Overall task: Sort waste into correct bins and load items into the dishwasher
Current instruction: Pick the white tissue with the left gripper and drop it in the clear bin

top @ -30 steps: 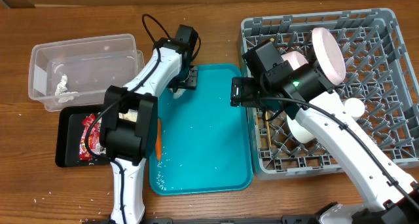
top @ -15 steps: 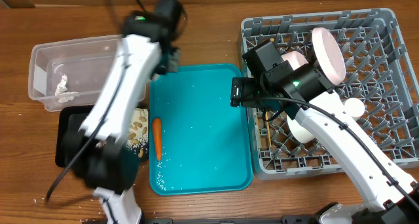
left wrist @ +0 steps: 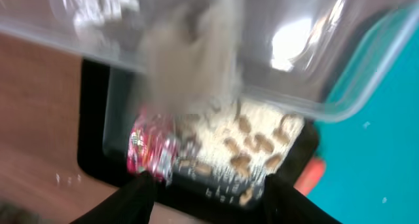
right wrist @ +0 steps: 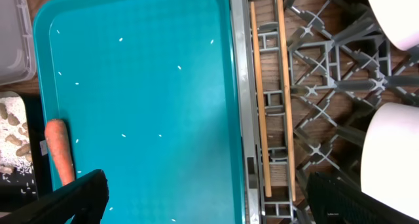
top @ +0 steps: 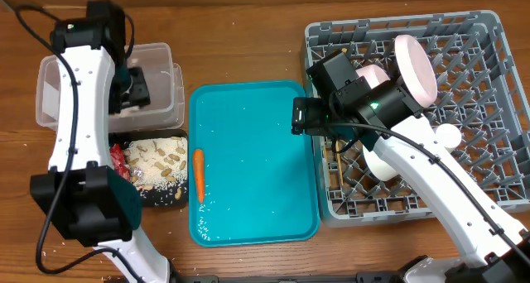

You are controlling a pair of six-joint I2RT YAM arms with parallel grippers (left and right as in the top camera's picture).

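An orange carrot (top: 199, 175) lies on the left side of the teal tray (top: 257, 200). It also shows in the right wrist view (right wrist: 59, 157) and, blurred, in the left wrist view (left wrist: 311, 175). My left gripper (top: 135, 91) is over the clear plastic container (top: 50, 76); in the blurred left wrist view its fingers (left wrist: 209, 201) are wide apart and empty. Next to the container is the black bin (left wrist: 98, 152) with peanuts, rice and a red wrapper (left wrist: 147, 145). My right gripper (top: 301, 117) is open and empty over the tray's right edge, beside the grey dish rack (top: 489, 35).
The rack holds a pink plate (top: 414, 68), white cups (top: 385, 163) and two wooden chopsticks (right wrist: 272, 99). The black bin (top: 178, 200) sits in front of the clear container, beside the tray's left edge. White crumbs dot the tray.
My left arm has swung left from the tray's back edge to over the clear container, uncovering the black bin's food. The right arm has not moved.
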